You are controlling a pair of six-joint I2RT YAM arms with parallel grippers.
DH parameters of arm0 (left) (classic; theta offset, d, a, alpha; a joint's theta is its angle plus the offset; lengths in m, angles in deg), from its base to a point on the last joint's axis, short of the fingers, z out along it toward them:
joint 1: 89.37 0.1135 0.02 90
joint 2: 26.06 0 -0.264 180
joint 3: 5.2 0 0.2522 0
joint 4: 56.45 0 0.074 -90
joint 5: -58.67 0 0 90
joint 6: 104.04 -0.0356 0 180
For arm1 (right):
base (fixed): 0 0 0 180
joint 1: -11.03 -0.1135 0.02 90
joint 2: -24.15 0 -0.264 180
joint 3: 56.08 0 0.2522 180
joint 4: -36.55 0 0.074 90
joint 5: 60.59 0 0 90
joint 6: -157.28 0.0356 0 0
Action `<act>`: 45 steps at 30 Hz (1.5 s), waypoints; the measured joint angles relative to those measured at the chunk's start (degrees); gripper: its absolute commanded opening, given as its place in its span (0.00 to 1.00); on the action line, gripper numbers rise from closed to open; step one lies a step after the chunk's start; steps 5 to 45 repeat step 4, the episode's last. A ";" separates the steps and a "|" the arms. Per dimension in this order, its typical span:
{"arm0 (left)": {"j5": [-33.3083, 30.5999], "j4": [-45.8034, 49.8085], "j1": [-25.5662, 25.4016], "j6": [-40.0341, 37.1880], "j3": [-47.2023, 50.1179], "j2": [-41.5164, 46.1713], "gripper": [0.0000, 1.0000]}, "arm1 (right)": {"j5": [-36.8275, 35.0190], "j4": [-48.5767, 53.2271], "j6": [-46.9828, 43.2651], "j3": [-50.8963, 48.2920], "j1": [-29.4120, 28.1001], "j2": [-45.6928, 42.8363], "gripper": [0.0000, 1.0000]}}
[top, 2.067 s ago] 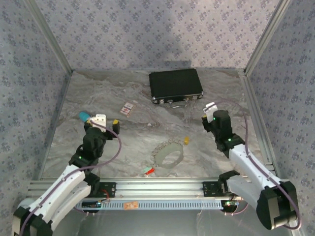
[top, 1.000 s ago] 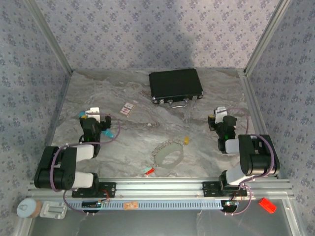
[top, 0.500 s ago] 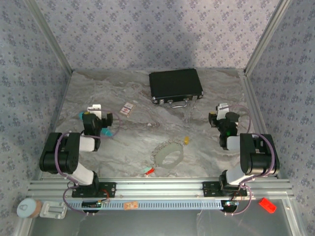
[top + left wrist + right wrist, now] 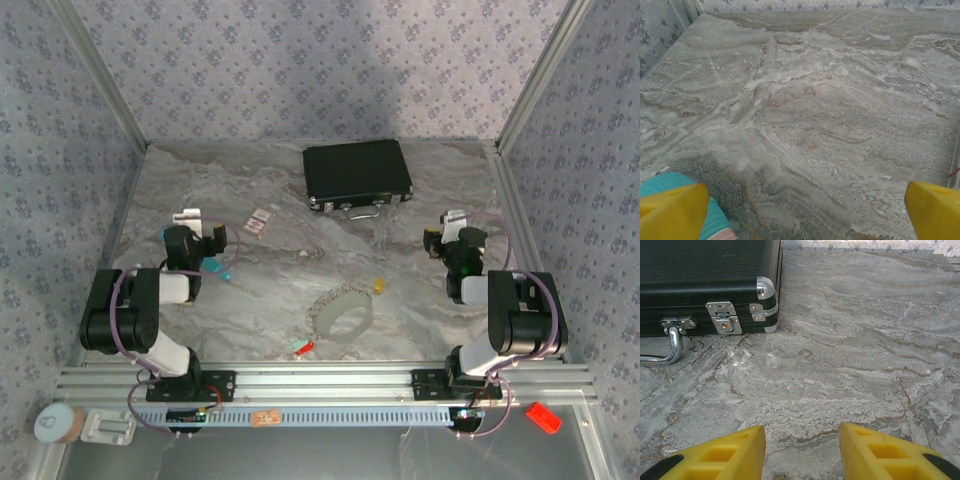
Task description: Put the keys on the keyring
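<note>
The keyring (image 4: pixel 303 347) lies outside the shut black case (image 4: pixel 357 173) (both arms' jaws parted, empty).

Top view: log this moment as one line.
left claw: open, empty | right claw: open, empty | key: on table | keyring: on table, apart from key

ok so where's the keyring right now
Top view: the keyring lies at the near edge of the table, around the middle, just left of and nearer than the pale toothed ring.
</note>
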 measured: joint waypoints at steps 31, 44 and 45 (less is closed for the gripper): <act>0.74 0.46 0.31 0.20 0.00 0.00 1.00 | 0.00 0.37 0.17 0.04 0.00 0.02 0.94; 0.74 0.46 0.31 0.20 0.00 0.00 1.00 | 0.00 0.37 0.17 0.04 0.00 0.02 0.94; 0.74 0.46 0.31 0.20 0.00 0.00 1.00 | 0.00 0.37 0.17 0.04 0.00 0.02 0.94</act>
